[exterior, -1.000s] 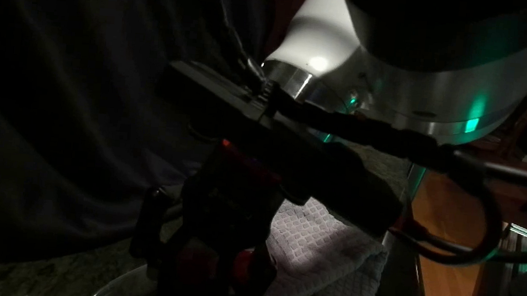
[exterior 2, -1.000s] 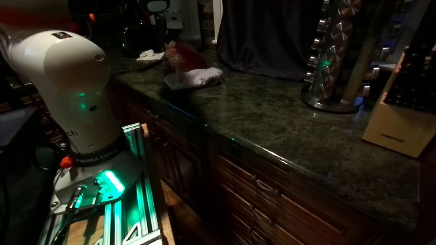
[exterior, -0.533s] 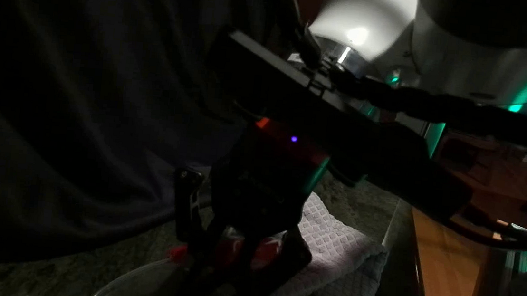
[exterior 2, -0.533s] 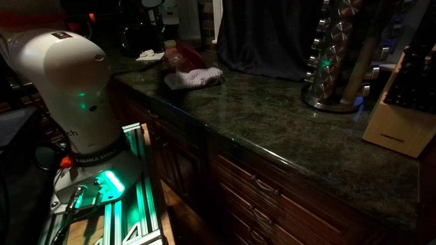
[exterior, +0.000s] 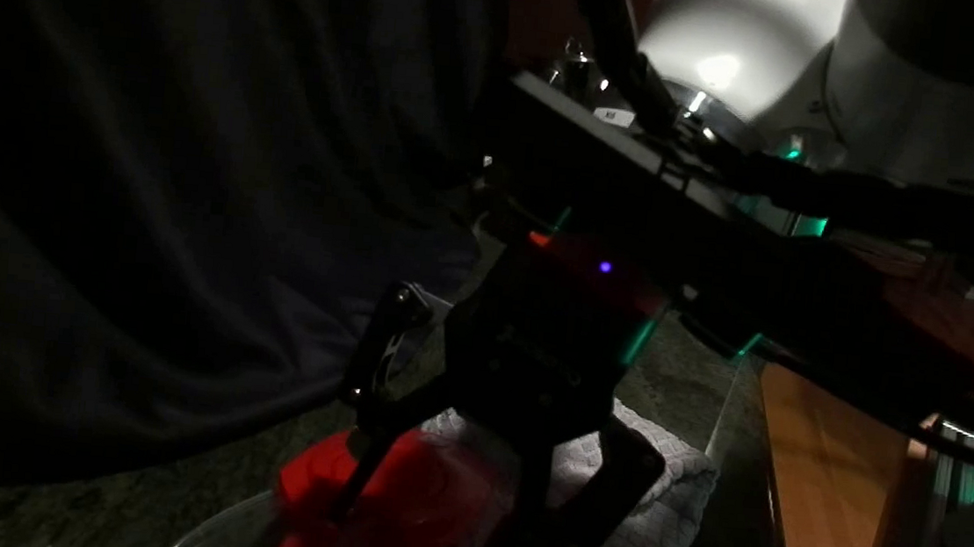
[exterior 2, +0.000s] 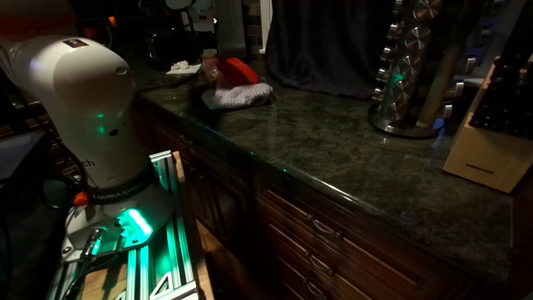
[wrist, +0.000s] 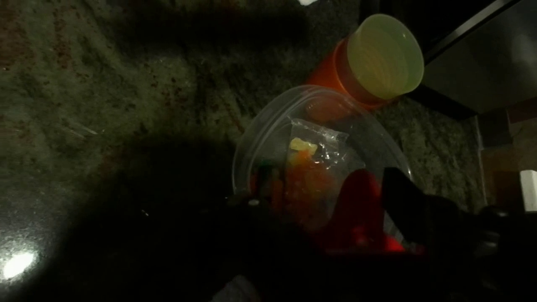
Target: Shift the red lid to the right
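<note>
The bright red lid (exterior: 423, 501) lies tilted in both exterior views, its low side on the pale folded cloth (exterior: 677, 471) and its high side toward the clear container. In an exterior view my gripper (exterior: 429, 535) stands over the lid with its fingers spread wide; one dark finger crosses in front of the red surface. From the wrist, part of the lid (wrist: 356, 214) shows dark red beside a black finger (wrist: 405, 205). Shadow hides the opposite finger there. Whether either finger touches the lid I cannot tell.
A clear round container (wrist: 247, 155) with colourful contents sits close by the lid, against an orange cup (wrist: 386, 58) with a pale rim. A dark curtain (exterior: 194, 195) hangs behind. Farther along the counter stand a spice rack (exterior 2: 402, 93) and a knife block (exterior 2: 479, 154).
My fingers have spread apart and let go of the lid. The gripper has shifted rightward in an exterior view, uncovering much of the lid, which leans lower on the cloth.
</note>
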